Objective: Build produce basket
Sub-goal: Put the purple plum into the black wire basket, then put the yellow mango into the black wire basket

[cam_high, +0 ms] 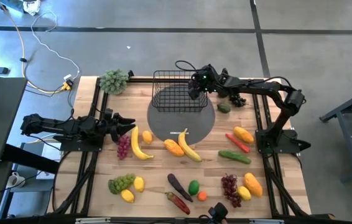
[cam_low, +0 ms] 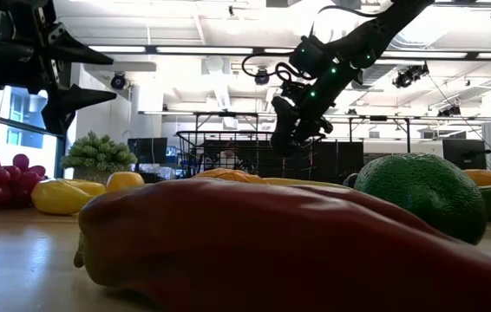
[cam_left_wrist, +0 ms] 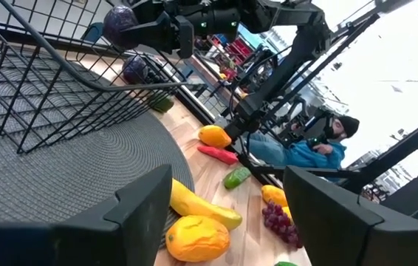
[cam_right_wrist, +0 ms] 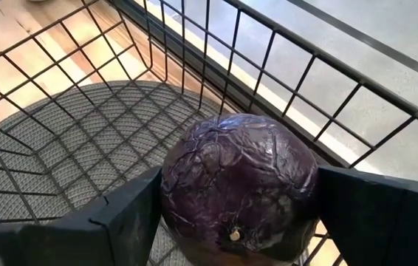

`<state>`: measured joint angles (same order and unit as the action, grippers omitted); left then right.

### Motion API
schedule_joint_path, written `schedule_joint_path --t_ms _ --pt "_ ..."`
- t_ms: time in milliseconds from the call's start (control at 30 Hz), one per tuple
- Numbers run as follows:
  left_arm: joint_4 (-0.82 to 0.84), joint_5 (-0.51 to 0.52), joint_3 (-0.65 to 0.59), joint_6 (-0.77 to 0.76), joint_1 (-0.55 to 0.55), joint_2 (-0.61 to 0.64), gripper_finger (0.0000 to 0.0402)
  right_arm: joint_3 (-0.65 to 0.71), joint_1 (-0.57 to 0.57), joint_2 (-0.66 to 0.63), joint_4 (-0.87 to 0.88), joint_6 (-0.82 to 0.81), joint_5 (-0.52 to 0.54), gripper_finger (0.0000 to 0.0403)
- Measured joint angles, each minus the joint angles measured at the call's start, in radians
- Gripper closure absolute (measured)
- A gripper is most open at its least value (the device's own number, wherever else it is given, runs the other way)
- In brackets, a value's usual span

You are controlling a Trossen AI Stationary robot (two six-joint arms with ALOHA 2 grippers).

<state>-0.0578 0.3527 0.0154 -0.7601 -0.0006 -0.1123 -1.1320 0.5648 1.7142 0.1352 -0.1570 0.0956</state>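
Right arm reached across the far side of the table, right gripper (cam_high: 196,87) angled down over the right end of the basket (cam_high: 175,91). Its fingers (cam_right_wrist: 131,214) were clamped on either side of a purple round cabbage-like ball (cam_right_wrist: 240,185), held above the basket floor just inside the wire wall. In the low view the same gripper (cam_low: 291,139) hung above the basket rim (cam_low: 219,139).

Left arm reached in over the left table edge, left gripper (cam_high: 125,124) raised and pointing toward the table middle, jaws apart with nothing between them. Just ahead of it: a banana (cam_high: 138,145), a lemon (cam_high: 147,137), red grapes (cam_high: 123,147) slightly to the side.

No readable labels or writing anywhere.

The basket sat on a round grey mat (cam_high: 204,124), nothing visible on its floor. Beyond the right gripper, dark grapes (cam_high: 237,98) and an avocado (cam_high: 224,107) lay near the arm. Rest of the produce was scattered over the near half: a mango (cam_high: 173,147), a second banana (cam_high: 188,148), a cucumber (cam_high: 234,156), a red pepper (cam_high: 178,202), an eggplant (cam_high: 179,186), green grapes (cam_high: 120,183). A leafy bunch (cam_high: 114,81) sat at the far left corner. A person (cam_left_wrist: 309,148) showed beyond the table in the left wrist view.
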Motion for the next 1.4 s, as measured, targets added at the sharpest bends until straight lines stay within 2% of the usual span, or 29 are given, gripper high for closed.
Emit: schedule_joint_path --t_ms 1000,1133,1400 --pt "0.0 0.01 0.0 -0.024 0.0 0.0 0.0154 0.0 -0.002 -0.001 0.004 -0.026 0.01 0.0101" --pt "0.0 0.01 0.0 -0.023 0.0 0.0 0.0154 0.0 -0.002 -0.001 0.004 -0.021 0.011 0.0081" --pt "0.0 0.01 0.0 -0.023 0.0 0.0 0.0154 0.0 -0.002 -0.001 0.004 -0.025 0.045 0.0007"
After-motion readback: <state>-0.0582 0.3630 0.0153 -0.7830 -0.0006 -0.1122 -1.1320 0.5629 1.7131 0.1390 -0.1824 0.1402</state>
